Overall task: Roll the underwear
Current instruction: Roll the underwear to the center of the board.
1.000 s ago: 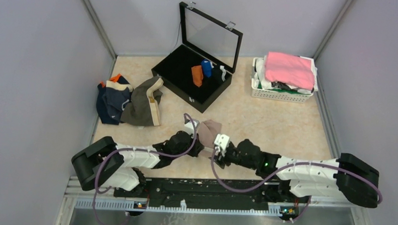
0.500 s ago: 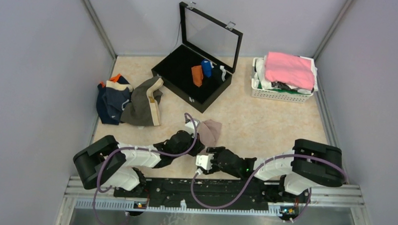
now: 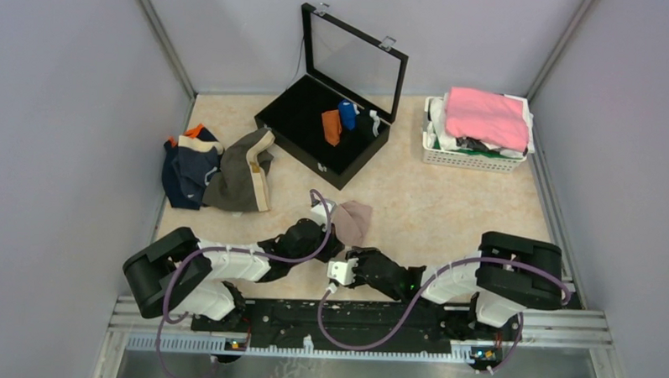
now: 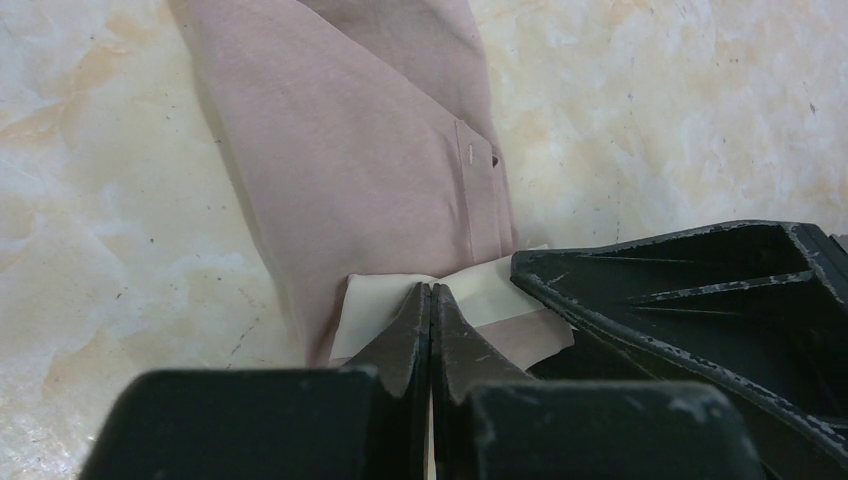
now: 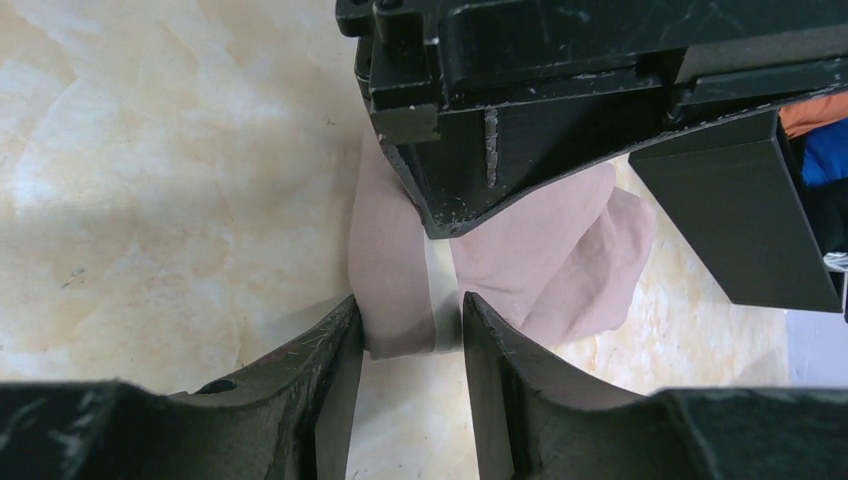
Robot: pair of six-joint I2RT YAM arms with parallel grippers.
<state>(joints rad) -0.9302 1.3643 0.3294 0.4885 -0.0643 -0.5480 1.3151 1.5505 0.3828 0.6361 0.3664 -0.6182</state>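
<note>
Right arm (image 3: 496,279) has come down toward the table! The right gripper (image 5: 410,310) now straddles the near fold of the pale pink-beige underwear (image 3: 355,217), which hasn't moved from the middle of the table (image 3: 448,201). Clamped or not, can't tell. Left gripper (image 4: 431,292) stays pinched tight on the cream waistband (image 4: 375,305).

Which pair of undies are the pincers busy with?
The pink-beige brief, alone, with left pincer and right pincer at it; the rest lie in the heap or rolled in the box.
</note>
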